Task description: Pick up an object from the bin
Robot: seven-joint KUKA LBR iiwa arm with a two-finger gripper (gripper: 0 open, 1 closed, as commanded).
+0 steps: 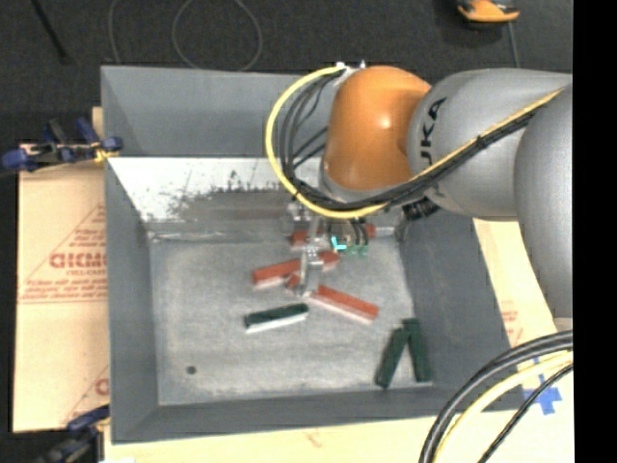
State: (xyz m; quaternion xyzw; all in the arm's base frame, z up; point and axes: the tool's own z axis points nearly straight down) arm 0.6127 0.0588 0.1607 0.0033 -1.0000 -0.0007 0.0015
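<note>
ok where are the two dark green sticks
Camera view: the dark green sticks lie in the lower right of the bin, right of the nearest red stick.

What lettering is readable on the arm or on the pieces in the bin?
"KA": black letters on the grey robot arm casing; the rest of the word is hidden.
Red flat sticks and dark green sticks in the grey metal bin: none readable.
</note>
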